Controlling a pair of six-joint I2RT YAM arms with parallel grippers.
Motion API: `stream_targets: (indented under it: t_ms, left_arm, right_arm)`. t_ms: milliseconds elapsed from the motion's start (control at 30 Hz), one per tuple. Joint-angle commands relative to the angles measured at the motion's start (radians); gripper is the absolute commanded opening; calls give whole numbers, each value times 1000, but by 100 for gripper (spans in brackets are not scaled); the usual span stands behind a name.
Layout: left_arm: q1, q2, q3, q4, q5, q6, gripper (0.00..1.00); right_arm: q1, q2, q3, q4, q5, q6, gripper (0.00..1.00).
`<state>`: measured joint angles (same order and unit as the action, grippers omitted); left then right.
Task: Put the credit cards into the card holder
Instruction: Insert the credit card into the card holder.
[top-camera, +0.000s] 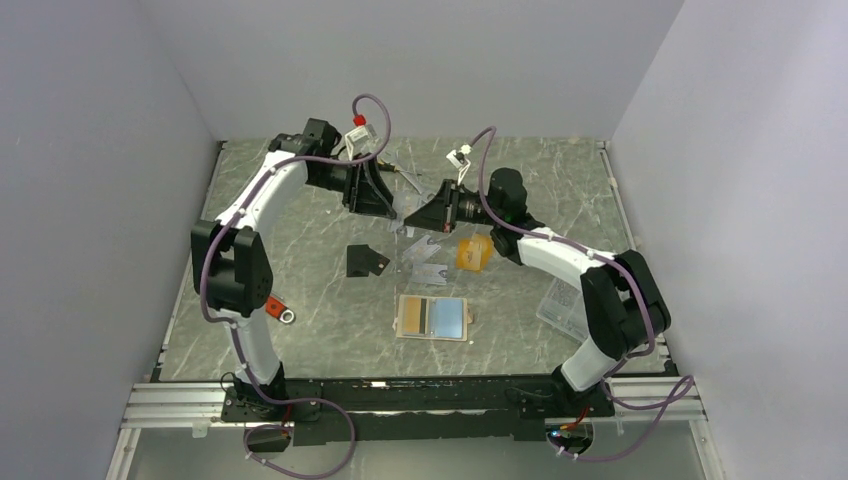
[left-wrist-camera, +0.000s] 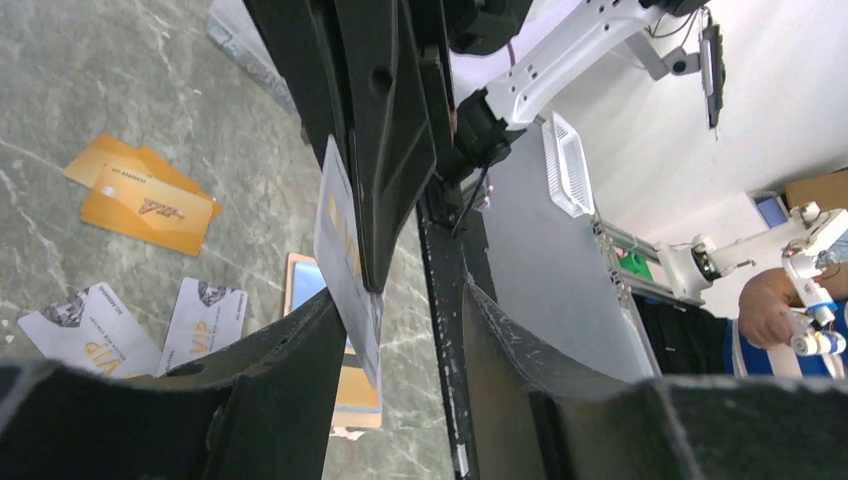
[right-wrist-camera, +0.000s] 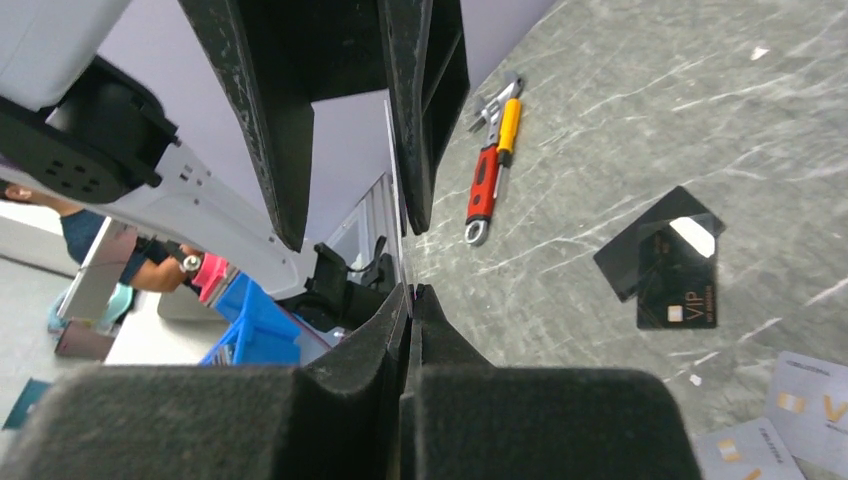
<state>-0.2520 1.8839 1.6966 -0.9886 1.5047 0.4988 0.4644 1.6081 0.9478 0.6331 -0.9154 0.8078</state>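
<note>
Silver card (left-wrist-camera: 338, 245) shows its face only to the left wrist; right fingers (right-wrist-camera: 350, 345) clamp it, left fingers (left-wrist-camera: 285, 385) half-parted.

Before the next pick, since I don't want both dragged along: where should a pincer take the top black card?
Take the top black card, the one printed VIP, by the printed end, which sticks out clear of the other black card beneath it. It lies flat, so come from above, probably working under that free short edge rather than the overlapped one.

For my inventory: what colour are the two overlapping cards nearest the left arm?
Black cards, seen best in the right wrist view.
</note>
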Motion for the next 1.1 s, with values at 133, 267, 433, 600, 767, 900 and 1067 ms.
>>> stream_targets:
  t_ms: [133, 267, 433, 600, 767, 900, 1067]
  left_arm:
    - [-8, 98, 226, -581, 139, 512, 46]
    - [-15, 67, 205, -581, 130, 528, 43]
    - [-15, 45, 176, -581, 111, 548, 26]
    - [-16, 31, 151, -581, 100, 565, 25]
    - [-19, 27, 151, -581, 98, 569, 25]
    - [-21, 24, 152, -581, 98, 570, 22]
    - [-22, 18, 149, -580, 89, 576, 18]
  right_arm:
    - [54, 32, 69, -71, -34, -35, 0]
    - [54, 24, 75, -106, -32, -56, 0]
    - [5, -21, 31, -57, -7, -19, 0]
    - [-39, -67, -12, -33, 0, -3, 0]
    - [-60, -97, -54, 14, 13, 28, 0]
    - [-74, -117, -69, 3, 19, 24, 0]
    - [-77, -141, -91, -20, 24, 8, 0]
